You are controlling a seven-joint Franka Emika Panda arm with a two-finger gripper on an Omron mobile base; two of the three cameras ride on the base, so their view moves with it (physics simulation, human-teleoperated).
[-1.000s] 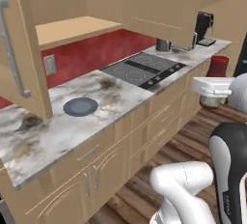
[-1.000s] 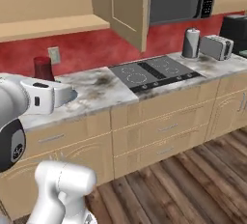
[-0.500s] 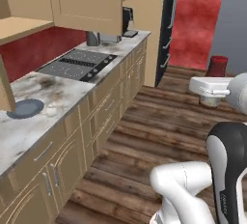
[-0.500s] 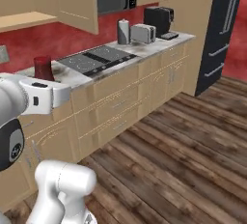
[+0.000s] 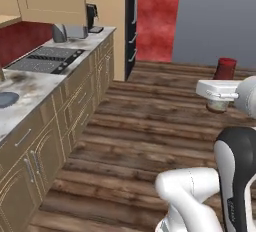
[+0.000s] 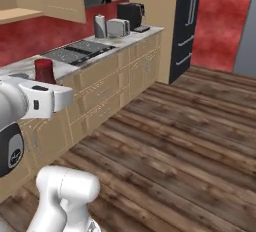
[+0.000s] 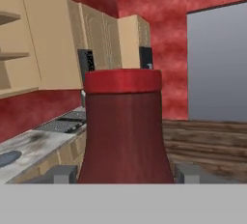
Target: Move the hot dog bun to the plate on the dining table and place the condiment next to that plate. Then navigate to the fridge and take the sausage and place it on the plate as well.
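My gripper [image 7: 125,172] is shut on the condiment [image 7: 124,131], a dark-red bottle with a red cap that stands upright between the two fingertips. From the base, the condiment [image 5: 225,68] rides above the white hand at the right, well above the wooden floor. The condiment [image 6: 44,71] also rises from the hand at the left. The black fridge [image 6: 187,26] with long silvery handles stands shut at the far end of the wall counter; the fridge [image 5: 131,21] is also at top centre. The bun, the pale plate and the dining table are out of view.
The cabinet-fronted wall counter [image 5: 30,83] runs along the left with a cooktop [image 5: 45,59], a small dark blue-grey plate [image 5: 6,99], a kettle and toaster [image 6: 111,26] and a coffee machine [image 6: 131,15]. Wide wooden floor [image 6: 185,136] lies ahead.
The whole picture has swung right along the counter, so the base has turned. The fridge and open floor have come into view. The bottle stays in the gripper.
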